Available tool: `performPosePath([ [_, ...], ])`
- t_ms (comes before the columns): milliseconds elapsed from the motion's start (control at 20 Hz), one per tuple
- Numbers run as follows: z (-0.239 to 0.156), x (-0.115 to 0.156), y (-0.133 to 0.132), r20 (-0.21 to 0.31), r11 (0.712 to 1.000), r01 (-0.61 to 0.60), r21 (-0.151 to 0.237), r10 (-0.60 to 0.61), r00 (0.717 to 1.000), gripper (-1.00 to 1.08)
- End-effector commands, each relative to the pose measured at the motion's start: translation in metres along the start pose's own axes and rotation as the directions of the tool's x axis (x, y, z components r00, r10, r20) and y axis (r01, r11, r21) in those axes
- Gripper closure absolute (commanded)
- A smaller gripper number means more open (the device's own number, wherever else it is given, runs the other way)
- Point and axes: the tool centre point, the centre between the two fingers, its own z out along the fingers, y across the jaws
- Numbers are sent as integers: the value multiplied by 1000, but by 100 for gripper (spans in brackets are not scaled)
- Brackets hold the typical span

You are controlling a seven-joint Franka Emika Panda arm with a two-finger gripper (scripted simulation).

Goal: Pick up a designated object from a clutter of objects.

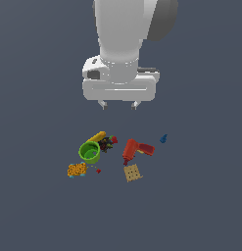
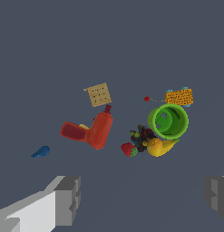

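The lime-green cup (image 1: 89, 152) stands upright on the grey floor at the exterior view's left of the clutter, mouth up; it also shows in the wrist view (image 2: 168, 121). The yellow banana (image 1: 97, 137) and dark berries (image 1: 106, 143) touch its far side. The red drill (image 1: 134, 149), tan waffle square (image 1: 133, 172), orange speckled block (image 1: 77, 169) and small blue piece (image 1: 163, 138) lie around it. My gripper (image 1: 119, 104) hangs open and empty well above the clutter, behind the cup. Its fingers (image 2: 68, 199) frame the wrist view.
A strawberry (image 2: 129, 149) lies by the berries, and a tiny red piece (image 1: 98, 170) sits between the block and the waffle. The plain grey floor (image 1: 191, 211) runs all round the clutter.
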Motion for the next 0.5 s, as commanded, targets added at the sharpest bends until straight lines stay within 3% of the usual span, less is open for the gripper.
performPosePath([
  [0, 0, 0, 0, 0, 1000, 0, 0, 0, 1000, -20],
  [450, -1, -1, 2, 2, 1000, 20, -9, -20, 1000, -20],
])
